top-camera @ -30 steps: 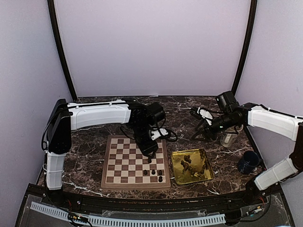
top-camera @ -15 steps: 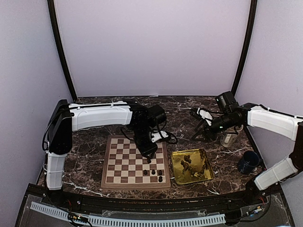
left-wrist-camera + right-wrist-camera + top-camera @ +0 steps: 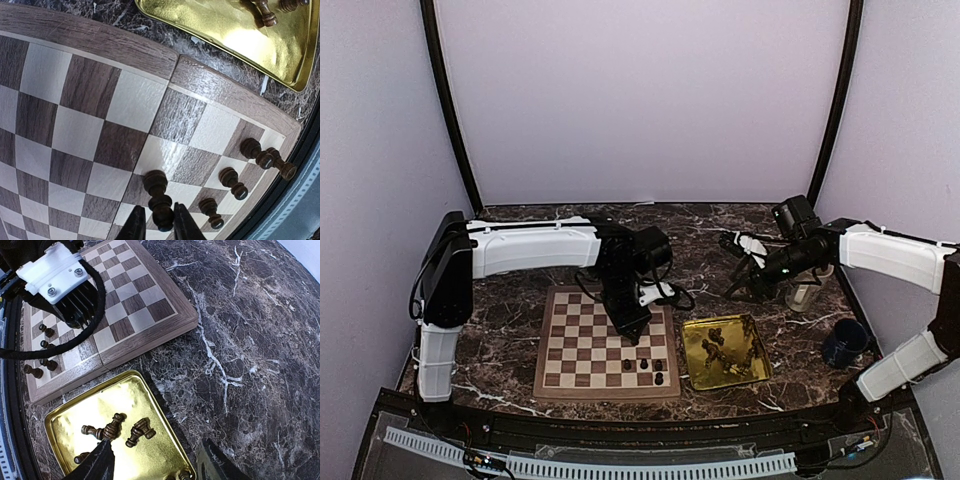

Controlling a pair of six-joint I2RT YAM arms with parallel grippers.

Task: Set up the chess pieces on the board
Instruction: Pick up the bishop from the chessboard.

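Observation:
The board (image 3: 578,345) lies centre-left on the marble, also seen as the board (image 3: 85,95) and the board (image 3: 135,305). Several dark chess pieces (image 3: 658,366) stand near its right front corner. My left gripper (image 3: 155,227) hangs over that corner, its jaws drawn in on the head of a standing chess piece (image 3: 159,197) whose base rests on a square. Other standing pieces (image 3: 232,181) are to its right. My right gripper (image 3: 157,465) hovers open and holds nothing above the gold tray (image 3: 65,430), where several pieces (image 3: 137,432) lie on their sides.
The gold tray (image 3: 692,366) sits just right of the board. A dark blue mug (image 3: 845,342) stands at the right, a clear glass (image 3: 805,293) behind it. The left wrist's black cable (image 3: 675,290) loops over the board's far right corner.
The left jaws have narrowed around the standing piece's head, and the left wrist has shifted slightly. The right arm has barely moved.

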